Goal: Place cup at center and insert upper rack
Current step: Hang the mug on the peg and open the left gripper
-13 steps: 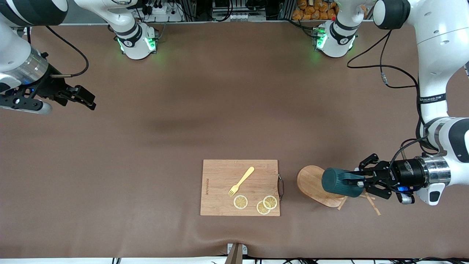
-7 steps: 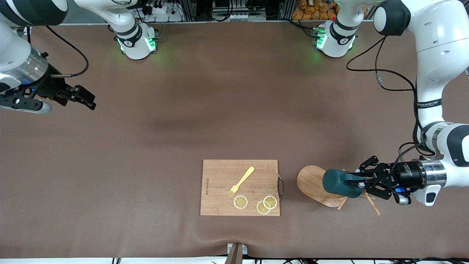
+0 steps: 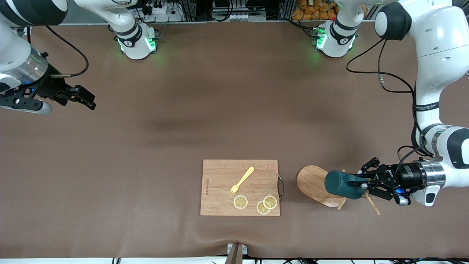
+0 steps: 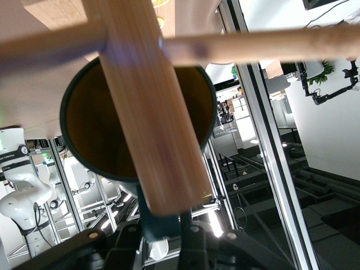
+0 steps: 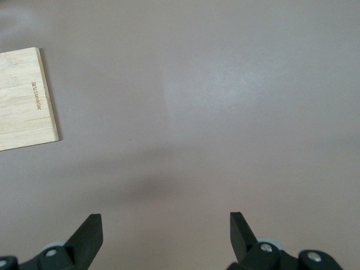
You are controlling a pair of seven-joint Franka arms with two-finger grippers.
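The dark teal cup (image 3: pixel 340 184) lies on its side in the air, with my left gripper (image 3: pixel 361 182) shut on its small handle. It hangs over the upper rack (image 3: pixel 311 181), a wooden mug tree lying tipped over near the left arm's end of the table, thin pegs (image 3: pixel 372 205) resting on the cloth. In the left wrist view the cup's mustard inside (image 4: pixel 95 129) faces the camera, and the rack's post (image 4: pixel 152 129) and a peg (image 4: pixel 270 45) cross in front of its mouth. My right gripper (image 3: pixel 86 99) waits open over bare cloth at the right arm's end.
A rectangular wooden cutting board (image 3: pixel 220 176) lies beside the rack's base, toward the table's middle, with a yellow fork (image 3: pixel 242 180) and three lemon slices (image 3: pixel 240 202) on it. A corner of that board (image 5: pixel 22 101) shows in the right wrist view.
My left gripper and the cup have shifted slightly toward the left arm's end of the table and a little lower. The right arm has not moved.
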